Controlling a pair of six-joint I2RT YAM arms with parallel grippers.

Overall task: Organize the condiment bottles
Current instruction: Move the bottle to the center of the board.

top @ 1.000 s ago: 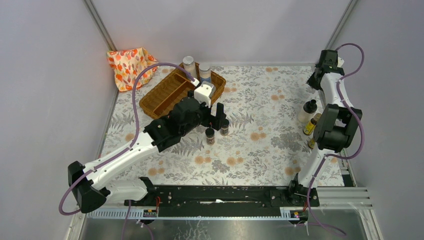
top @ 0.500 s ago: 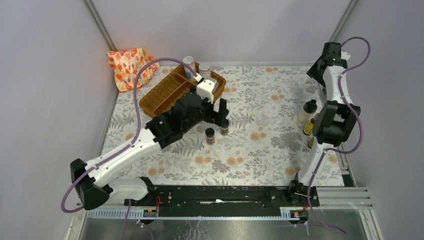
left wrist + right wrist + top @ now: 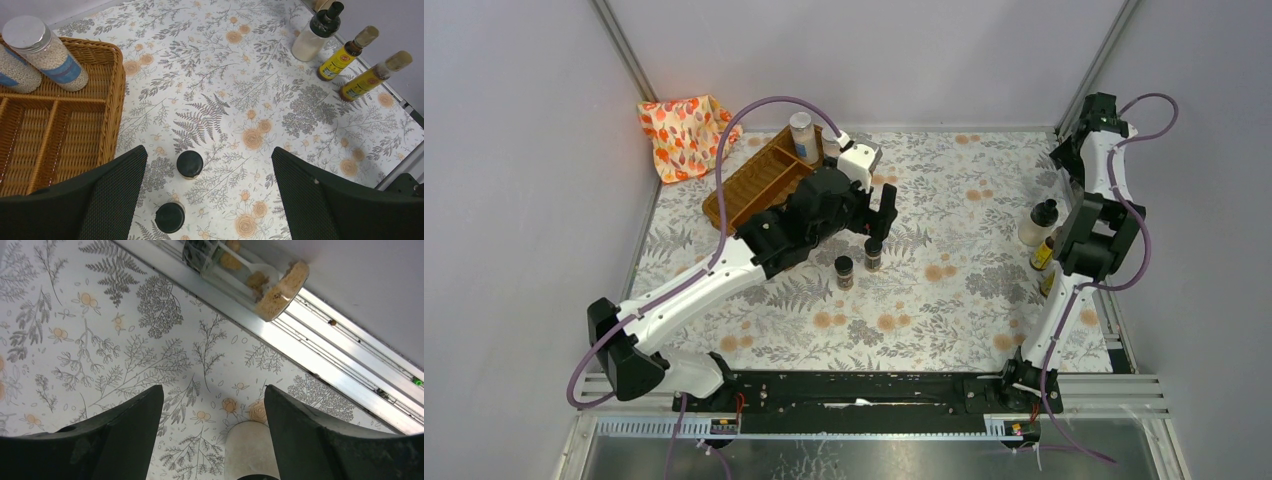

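Bottles (image 3: pixel 312 40) stand apart: dark jars (image 3: pixel 190 164) mid-table, white jars (image 3: pixel 47 52) in the tray (image 3: pixel 112 100), yellow bottles (image 3: pixel 336 64) at the right edge. The right gripper (image 3: pixel 212 435) has just opened and come down a little. The left gripper (image 3: pixel 209 195), spread wide, has moved up and away from the dark jars. Only the right wrist sees a clear jar (image 3: pixel 235 270) by the rail (image 3: pixel 325 370).

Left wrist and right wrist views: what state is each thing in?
left claw, open, empty
right claw, open, empty
wicker tray, long compartments empty where visible
white-filled jars, lidded, standing in the tray's back compartment
spice jars, capped, upright on the table
clear bottle, capped, upright
yellow bottles, capped, upright
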